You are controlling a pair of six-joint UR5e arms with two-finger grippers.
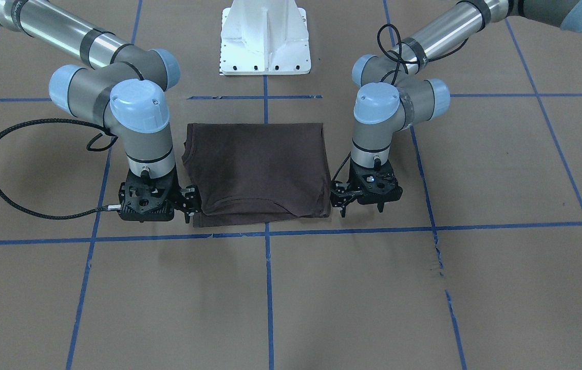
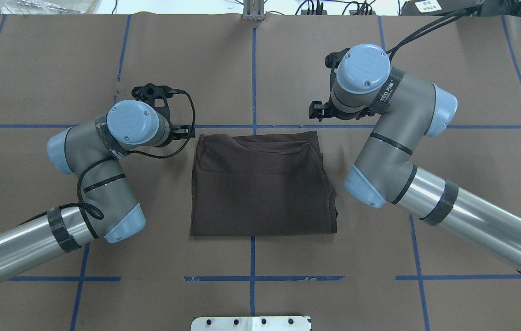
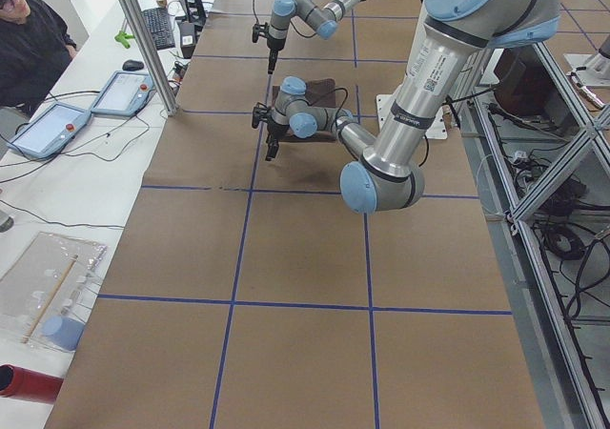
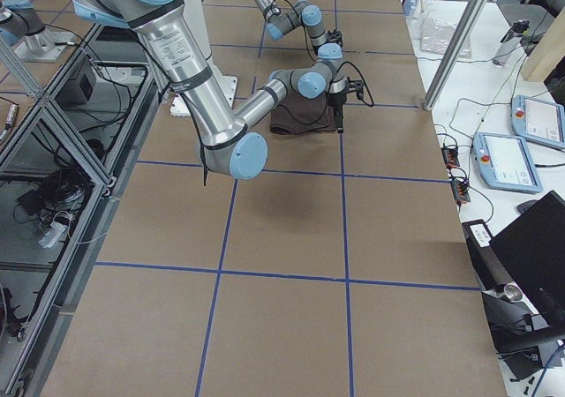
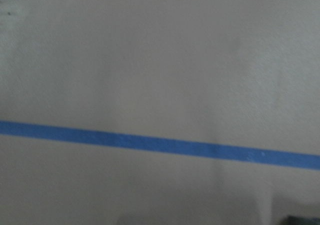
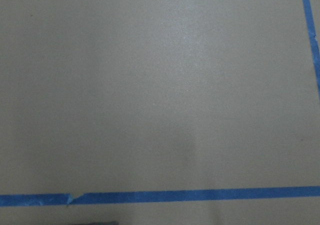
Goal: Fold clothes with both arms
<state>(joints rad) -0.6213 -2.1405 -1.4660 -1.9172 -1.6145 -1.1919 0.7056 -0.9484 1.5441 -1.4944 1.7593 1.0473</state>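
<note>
Sides blocked, far edge free
Overhead, left arm [image 2: 99,184] at 9 and right arm [image 2: 393,119] at 3 o'clock flank the T-shirt [image 2: 260,184]; worktop [image 2: 196,69] at 12 lies open.

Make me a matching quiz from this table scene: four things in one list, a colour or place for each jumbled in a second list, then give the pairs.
Things:
1. shirt
2. tape
3. base
4. left gripper

Descriptions:
A. white, at the robot's side of the scene
B. blue, laid in a grid
C. dark brown, folded flat
D. black, beside the shirt's far corner on the robot's left

Pairs: 1-C, 2-B, 3-A, 4-D
</note>
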